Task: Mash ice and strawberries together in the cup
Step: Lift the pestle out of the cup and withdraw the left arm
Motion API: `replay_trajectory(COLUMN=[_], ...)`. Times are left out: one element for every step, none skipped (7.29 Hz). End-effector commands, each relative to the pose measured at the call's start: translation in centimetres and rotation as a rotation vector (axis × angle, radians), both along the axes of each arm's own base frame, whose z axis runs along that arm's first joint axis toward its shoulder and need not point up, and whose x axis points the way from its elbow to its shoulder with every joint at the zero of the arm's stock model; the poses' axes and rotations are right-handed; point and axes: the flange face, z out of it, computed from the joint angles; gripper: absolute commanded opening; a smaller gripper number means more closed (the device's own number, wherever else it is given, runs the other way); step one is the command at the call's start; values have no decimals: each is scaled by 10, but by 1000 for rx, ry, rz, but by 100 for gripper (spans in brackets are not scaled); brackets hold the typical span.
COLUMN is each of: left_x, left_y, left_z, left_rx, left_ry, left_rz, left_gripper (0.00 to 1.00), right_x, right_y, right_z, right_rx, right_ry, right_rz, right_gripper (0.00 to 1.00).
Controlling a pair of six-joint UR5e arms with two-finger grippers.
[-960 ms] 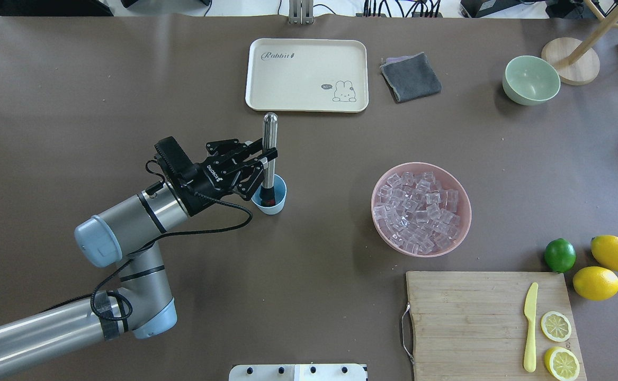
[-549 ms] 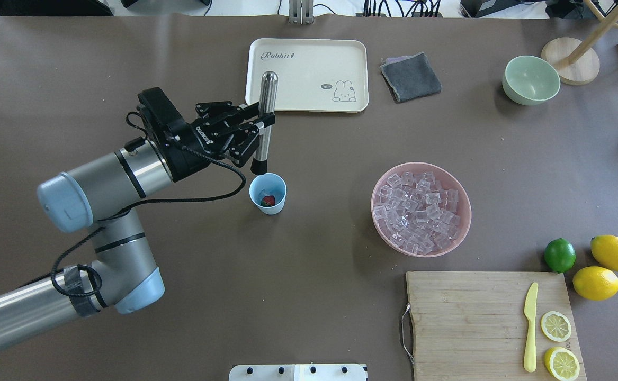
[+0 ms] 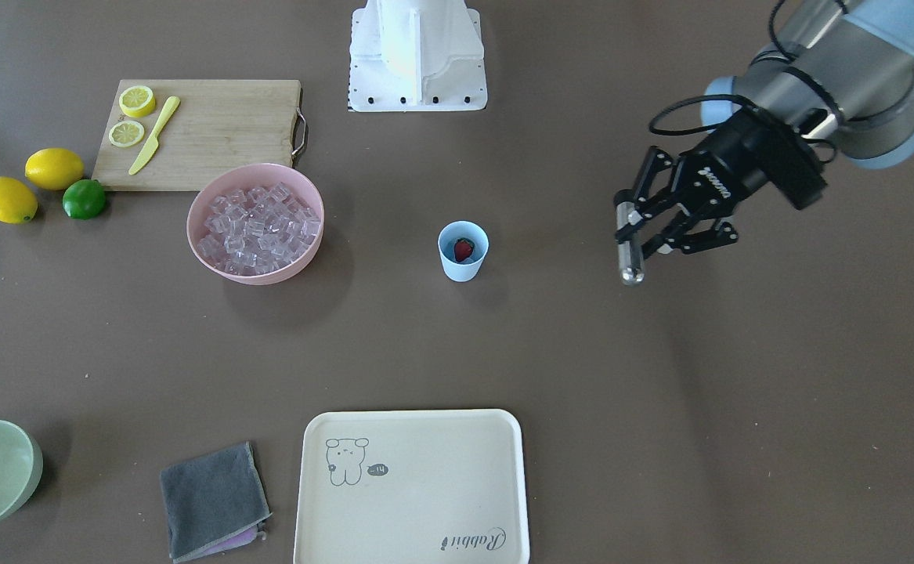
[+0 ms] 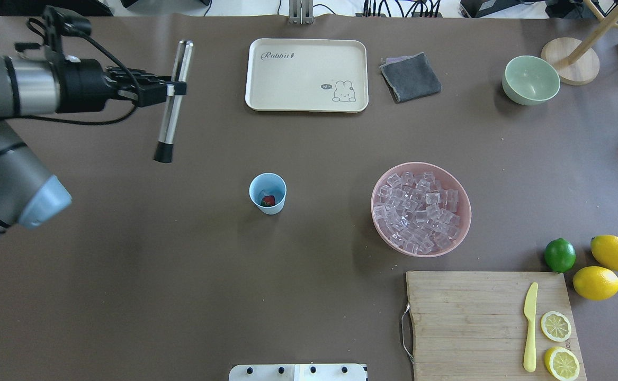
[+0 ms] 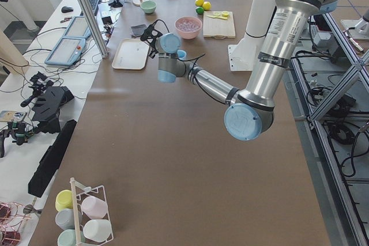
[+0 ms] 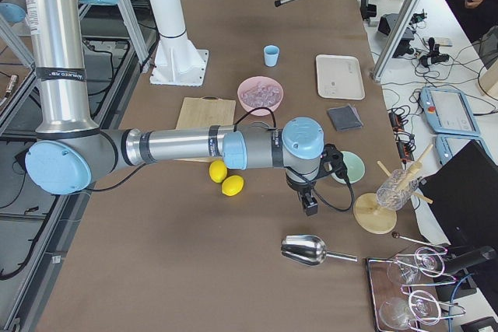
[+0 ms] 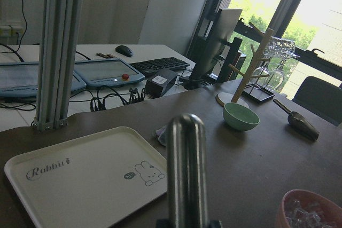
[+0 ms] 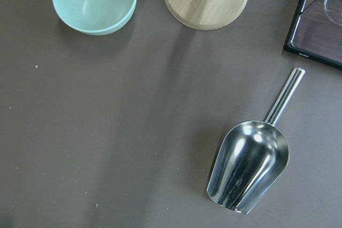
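Watching the cup (image 4: 268, 193) first — it stands upright mid-table with the strawberry (image 4: 268, 200) lying in the bottom, red and, by the look of it, whole. The ice (image 4: 420, 210) is heaped in the pink bowl (image 3: 261, 274), well apart on the cup's right in the overhead view. I can't make out whether any cube sits in the cup beside the berry. My read: the fruit is loaded, and the mashing is not finished, since nothing in there looks pulped.

Now the fingers. The left gripper (image 4: 173, 89) is clamped across the steel muddler (image 4: 169, 124), both fingers pressed to the shaft around its middle. The black tip points down and hangs clear of the table — off to the cup's left and farther back, not over it. To press again I'd have to bring that tip above the rim.

The right gripper (image 6: 310, 206) hovers near the metal scoop (image 8: 250, 172), far from the cup. Its fingers are apart.
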Motion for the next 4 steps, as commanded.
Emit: replay_trajectory(left_x=[-75, -84, -85, -93], left_y=[16, 17, 18, 26], left_z=[122, 195, 268, 331], left_rx=[-340, -459, -503, -470], left_ry=[-89, -145, -229, -333], left_rz=[79, 63, 63, 66], left_gripper=[0, 0, 0, 0], right_x=[0, 0, 0, 0], right_y=[-1, -2, -2, -1], right_z=[0, -1, -2, -2], right_rx=[1, 1, 4, 3], right_ry=[-2, -2, -1, -5], right_rz=[-1, 0, -1, 0], right_gripper=[100, 100, 100, 100])
